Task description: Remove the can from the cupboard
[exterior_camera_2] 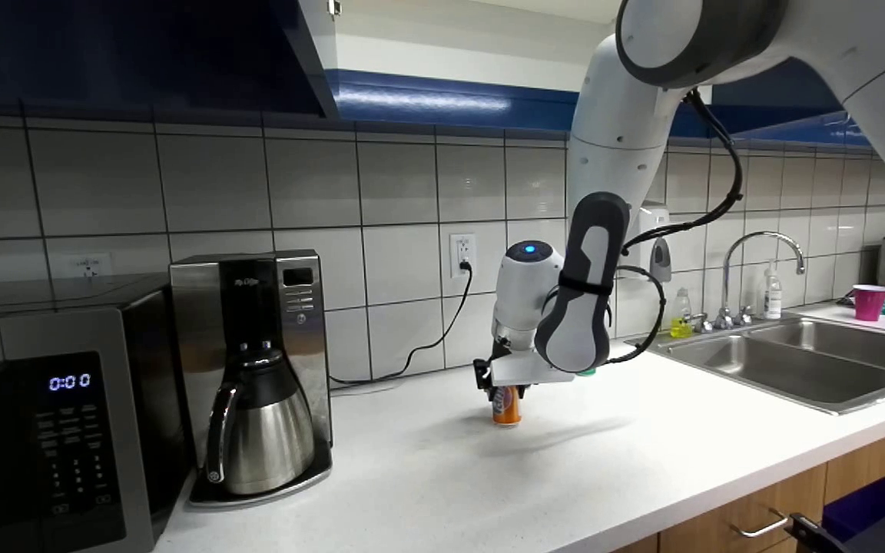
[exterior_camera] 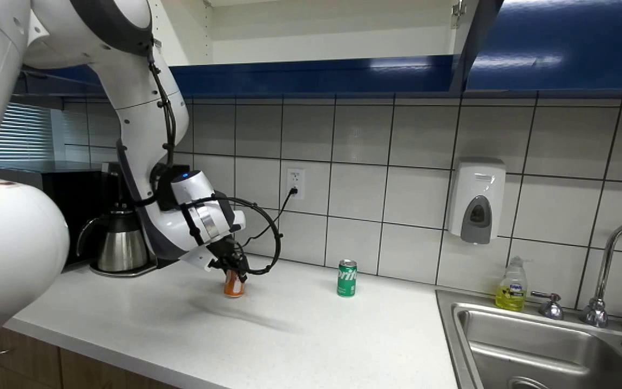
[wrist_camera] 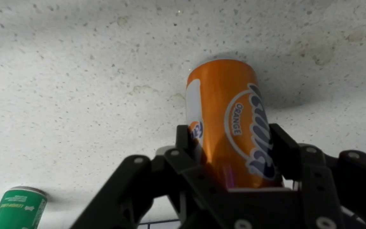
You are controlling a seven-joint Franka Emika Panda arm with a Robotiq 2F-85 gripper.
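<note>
The orange can [exterior_camera: 233,286] stands on the white counter below the cupboard, close to upright, its base at the counter surface. It also shows in an exterior view [exterior_camera_2: 506,408] and in the wrist view [wrist_camera: 224,101]. My gripper [exterior_camera: 234,273] points down over the can's upper part. In the wrist view the black fingers [wrist_camera: 228,136] lie against both sides of the can, shut on it, and the gripper hides the can's top. The cupboard [exterior_camera: 311,75] hangs above, open, with a blue lower edge and pale interior; it also shows in an exterior view [exterior_camera_2: 427,100].
A green can [exterior_camera: 346,279] stands on the counter beside the orange can. A coffee maker [exterior_camera_2: 300,330] and a microwave [exterior_camera_2: 135,430] stand at one end. A steel sink [exterior_camera: 446,324], soap bottle [exterior_camera: 512,286] and wall dispenser [exterior_camera: 477,200] are at the other. A cord runs from the wall outlet [exterior_camera_2: 462,250].
</note>
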